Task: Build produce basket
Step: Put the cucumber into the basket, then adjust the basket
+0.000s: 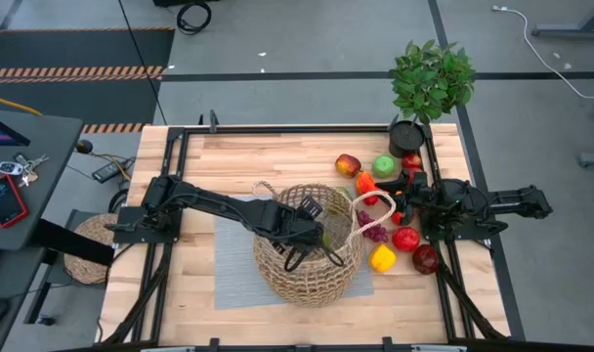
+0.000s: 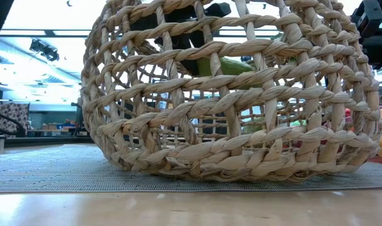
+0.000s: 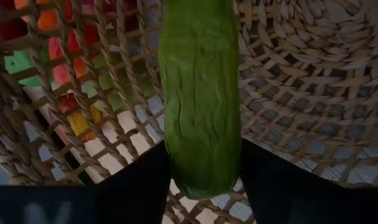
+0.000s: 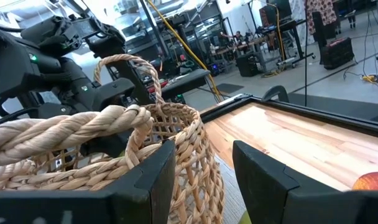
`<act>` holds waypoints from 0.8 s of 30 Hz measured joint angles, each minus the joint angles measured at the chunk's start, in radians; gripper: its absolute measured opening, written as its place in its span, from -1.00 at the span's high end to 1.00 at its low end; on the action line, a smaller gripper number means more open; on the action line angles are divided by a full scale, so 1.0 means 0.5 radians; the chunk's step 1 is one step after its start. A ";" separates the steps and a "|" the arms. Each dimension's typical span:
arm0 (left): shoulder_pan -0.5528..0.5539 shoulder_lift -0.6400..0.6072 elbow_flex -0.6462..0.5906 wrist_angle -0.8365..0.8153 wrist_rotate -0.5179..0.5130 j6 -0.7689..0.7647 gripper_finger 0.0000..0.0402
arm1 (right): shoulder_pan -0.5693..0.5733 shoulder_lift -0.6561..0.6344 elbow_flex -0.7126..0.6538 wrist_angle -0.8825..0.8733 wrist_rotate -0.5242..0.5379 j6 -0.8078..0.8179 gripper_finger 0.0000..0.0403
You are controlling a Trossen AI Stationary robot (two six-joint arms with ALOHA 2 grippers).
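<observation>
The tan wicker basket (image 1: 307, 244) stands on a grey mat (image 1: 233, 259) at mid table and fills the low view (image 2: 235, 94). My left gripper (image 1: 317, 235) reaches down into it from the left, opening around a green cucumber (image 3: 201, 93). My right gripper (image 1: 393, 207) is open at the basket's right loop handle (image 1: 370, 210). That handle's thick rope (image 4: 71, 134) runs by the outer side of one finger; I cannot tell whether it touches. Loose produce lies right of the basket: a red-yellow apple (image 1: 348, 164), a green apple (image 1: 384, 166), purple grapes (image 1: 375, 233) and a yellow pepper (image 1: 382, 258). My left gripper has the cucumber between its two fingers near one end (image 3: 201, 177). The fingers come slanting down from the table's left into the basket. The rest of the cucumber reaches out past them. It hangs inside the basket, clear of the floor (image 2: 229, 66).
A leafy plant in a black pot (image 1: 431, 83) stands at the table's far right corner. More red pieces (image 1: 405, 238) (image 1: 425, 259) lie under the right arm. A flat round woven mat (image 1: 82, 249) sits beyond the table's left edge. Bare wood shows at the far left and near edge.
</observation>
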 joint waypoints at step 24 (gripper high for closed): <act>-0.057 -0.138 0.841 -0.396 -1.090 -0.547 -0.03 | 0.000 0.000 0.000 0.013 0.000 0.000 0.17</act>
